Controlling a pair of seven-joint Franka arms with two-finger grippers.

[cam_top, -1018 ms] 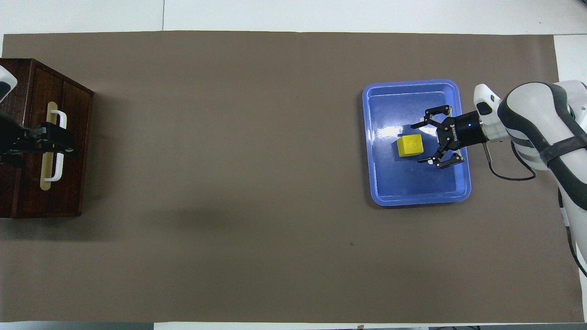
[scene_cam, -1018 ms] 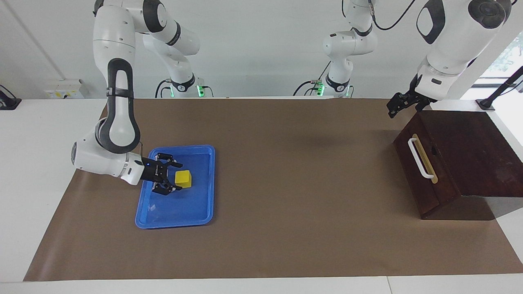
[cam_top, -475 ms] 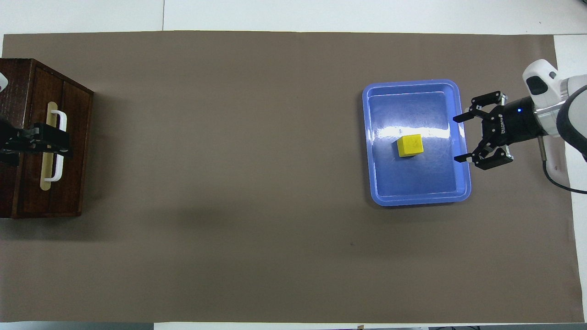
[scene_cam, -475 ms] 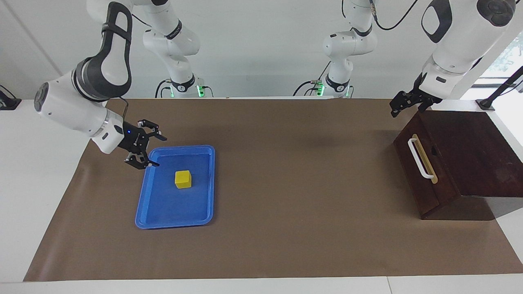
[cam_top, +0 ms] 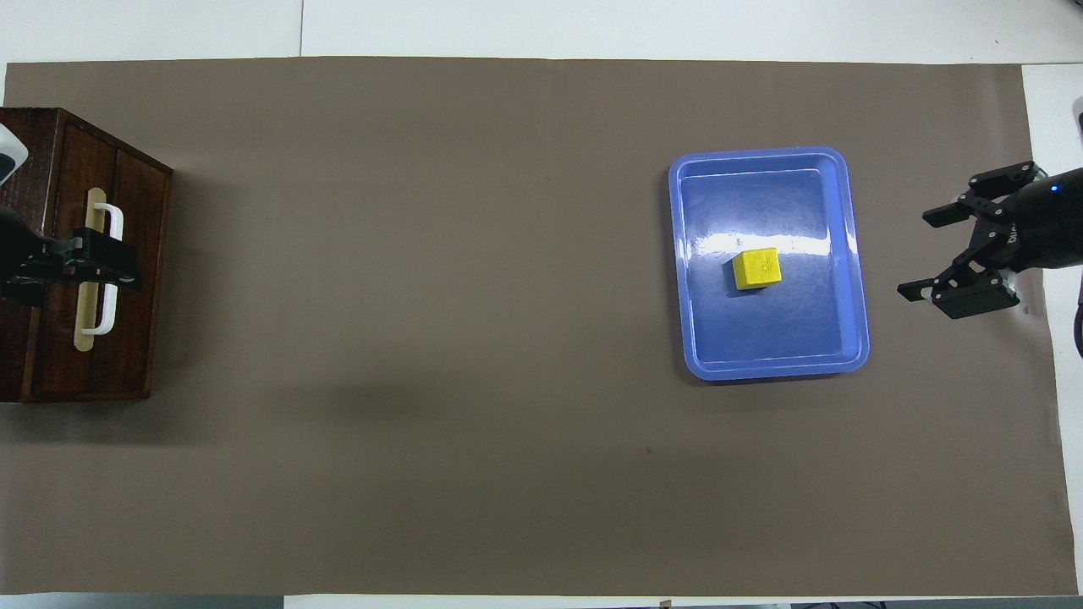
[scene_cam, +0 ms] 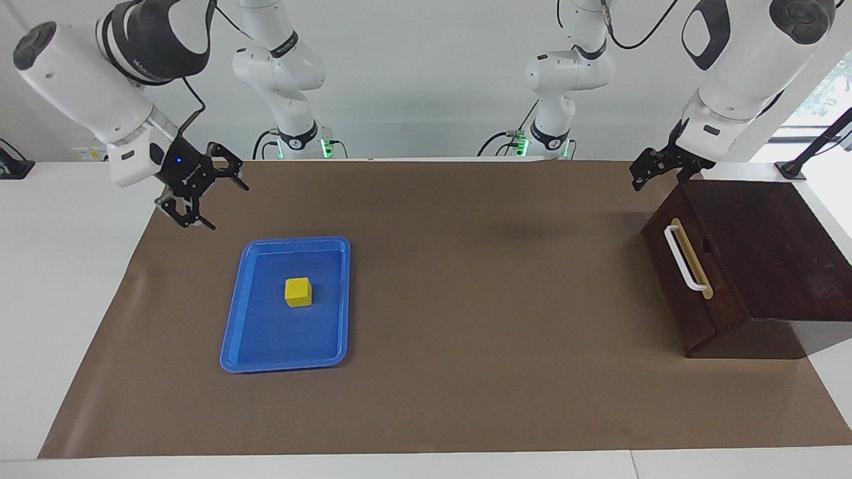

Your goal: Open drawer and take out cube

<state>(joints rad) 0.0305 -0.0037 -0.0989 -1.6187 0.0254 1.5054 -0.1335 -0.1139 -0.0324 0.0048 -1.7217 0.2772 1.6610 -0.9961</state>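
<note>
Yellow cube point(scene_cam: 298, 291) sits in blue tray point(scene_cam: 233, 332) — right gripper point(scene_cam: 212, 201) raised, fingers spread; drawer point(scene_cam: 692, 279) apparently closed.

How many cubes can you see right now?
1: the yellow cube lies in the blue tray, near the middle. The drawer is shut, so any inside would be hidden.

The right gripper point(scene_cam: 205, 193) hangs raised off the blue tray point(scene_cam: 233, 313), fingers spread wide. The left gripper point(scene_cam: 643, 173) hovers well apart from that tray, wrist angled down.
</note>
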